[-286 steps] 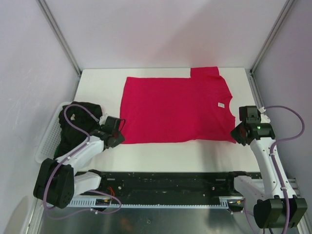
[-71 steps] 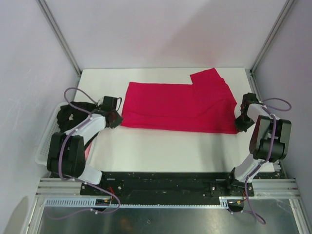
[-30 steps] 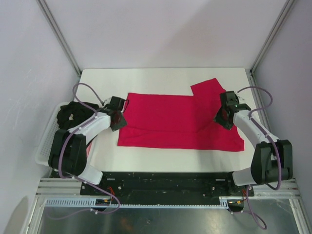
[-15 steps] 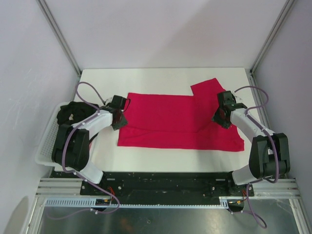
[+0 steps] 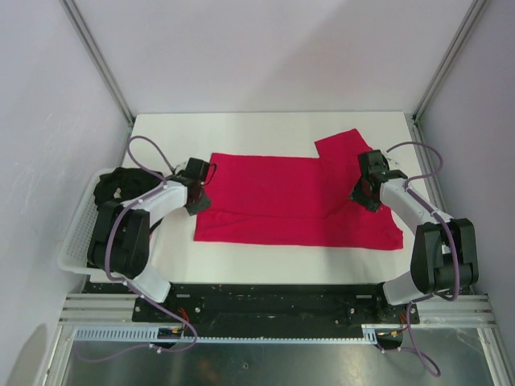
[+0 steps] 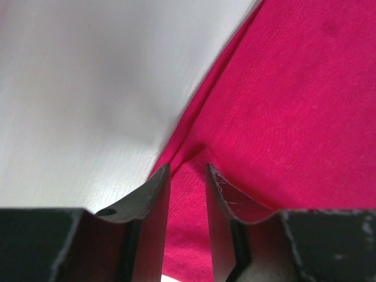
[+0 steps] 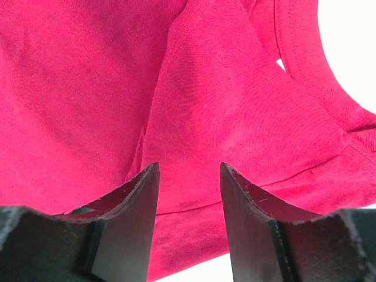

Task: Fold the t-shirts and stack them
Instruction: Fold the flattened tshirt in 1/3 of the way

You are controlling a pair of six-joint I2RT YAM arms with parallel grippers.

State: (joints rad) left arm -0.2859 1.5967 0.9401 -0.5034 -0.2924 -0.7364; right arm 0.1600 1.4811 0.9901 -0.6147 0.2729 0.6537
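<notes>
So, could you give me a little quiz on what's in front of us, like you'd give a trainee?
1. Short answer: which arm's jaws hang over the neckline of the crimson-red cloth t-shirt?
2. Pick one. The dark cloth t-shirt lies: A) on a shelf; B) in the white plastic lattice basket at the left; C) on the floor.
3. True or false: the red t-shirt is rolled up into a ball.

Key
1. The right arm's.
2. B.
3. False: it lies spread flat on the white table, with one sleeve sticking out toward the far edge.
</notes>
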